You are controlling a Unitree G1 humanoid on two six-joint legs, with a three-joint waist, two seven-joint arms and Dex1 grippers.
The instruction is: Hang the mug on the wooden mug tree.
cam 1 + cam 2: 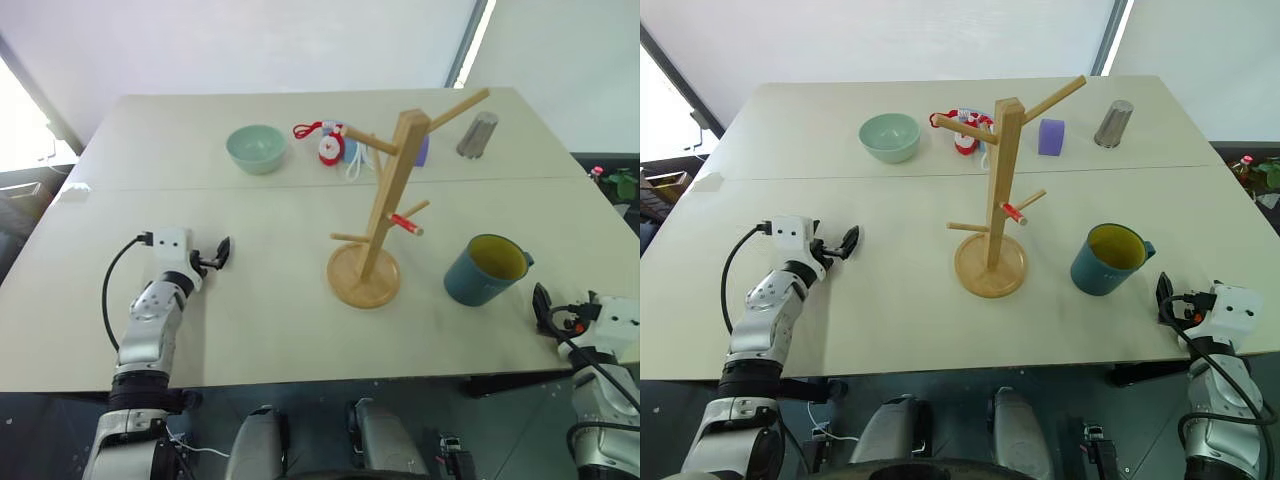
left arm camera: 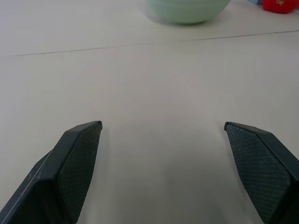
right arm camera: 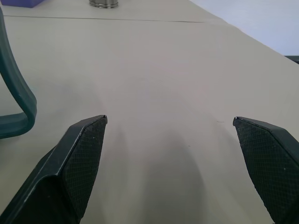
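Mug (image 1: 1108,259): teal-blue ceramic, yellow-green inside, upright on the table (image 1: 890,320), to the right of the wooden mug tree (image 1: 992,200) and apart from its base.

My right gripper (image 1: 1162,297): jaws spread wide, empty, low over the table just beside the mug on its near right. In the right wrist view the loop handle (image 3: 18,100) curves at the edge, outside my fingers (image 3: 81,154), not between them.

My left gripper (image 1: 222,252): jaws wide, empty, over bare table well left of the tree.

Handling, as I judge it: rigid, glazed and likely slippery, fairly heavy for two fingers, will chip if knocked against the post. Best hold: pinch the wall at the rim, on the side away from the handle, so the loop stays free to slide over a peg.

Room: the mug sits near the table's right front edge. Open table lies between mug and tree. The red-tipped peg (image 1: 1012,211) faces the mug's side. Pale green bowl (image 1: 889,136), purple block (image 1: 1051,136) and grey tumbler (image 1: 1114,123) stand well back.
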